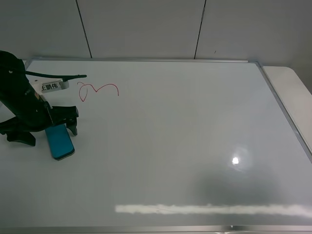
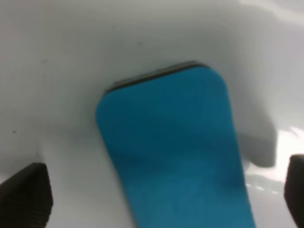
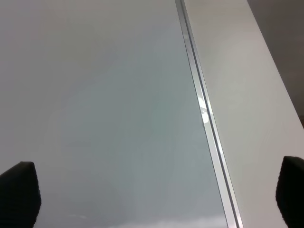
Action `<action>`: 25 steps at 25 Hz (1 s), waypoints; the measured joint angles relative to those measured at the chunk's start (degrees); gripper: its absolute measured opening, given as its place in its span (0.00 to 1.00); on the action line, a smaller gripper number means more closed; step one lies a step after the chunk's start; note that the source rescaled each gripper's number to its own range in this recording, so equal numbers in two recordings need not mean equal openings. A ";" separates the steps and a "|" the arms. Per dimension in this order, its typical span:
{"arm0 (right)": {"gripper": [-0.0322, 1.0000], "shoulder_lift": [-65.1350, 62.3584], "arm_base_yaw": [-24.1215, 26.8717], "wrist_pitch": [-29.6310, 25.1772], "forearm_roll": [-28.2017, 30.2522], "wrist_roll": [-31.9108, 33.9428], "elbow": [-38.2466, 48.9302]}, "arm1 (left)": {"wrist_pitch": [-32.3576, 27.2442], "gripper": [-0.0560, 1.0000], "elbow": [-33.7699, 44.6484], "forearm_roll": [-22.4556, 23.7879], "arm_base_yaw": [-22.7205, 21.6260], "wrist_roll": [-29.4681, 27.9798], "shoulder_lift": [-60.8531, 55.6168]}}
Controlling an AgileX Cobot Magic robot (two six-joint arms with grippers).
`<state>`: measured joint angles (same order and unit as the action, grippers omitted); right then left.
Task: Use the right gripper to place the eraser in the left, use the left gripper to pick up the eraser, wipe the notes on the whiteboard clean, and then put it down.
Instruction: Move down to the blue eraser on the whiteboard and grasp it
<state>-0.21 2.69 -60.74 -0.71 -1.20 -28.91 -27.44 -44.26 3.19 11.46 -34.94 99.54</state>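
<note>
The teal-blue eraser (image 1: 60, 142) lies flat on the whiteboard (image 1: 170, 136) near its left edge. The left gripper (image 1: 48, 132) hangs low over the eraser's far end, open, with a finger on each side and not touching it. In the left wrist view the eraser (image 2: 175, 156) lies between the spread fingertips (image 2: 26, 197) of the left gripper (image 2: 161, 194). The red notes (image 1: 97, 90) sit just beyond, toward the top left. The right gripper (image 3: 156, 194) is open and empty above the board's right frame (image 3: 204, 109); it is out of the exterior high view.
The board's silver frame (image 1: 280, 102) runs along the right side, with white tabletop (image 1: 295, 85) beyond it. Grey wall panels (image 1: 146, 24) stand behind. A light glare (image 1: 236, 160) shows on the board's lower right.
</note>
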 joint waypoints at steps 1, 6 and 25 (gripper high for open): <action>1.00 0.00 0.00 0.00 0.00 0.00 0.00 | 0.00 0.95 0.00 0.20 0.00 -0.02 0.00; 1.00 0.00 0.00 0.00 0.00 0.00 0.00 | -0.34 0.93 0.00 0.63 0.00 -0.08 0.00; 1.00 0.00 0.00 0.00 0.00 0.00 0.00 | -1.13 0.07 -0.13 0.09 0.00 0.19 2.39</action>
<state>-0.21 2.69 -60.74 -0.71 -1.20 -28.91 -28.58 -44.39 3.28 11.46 -34.74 101.93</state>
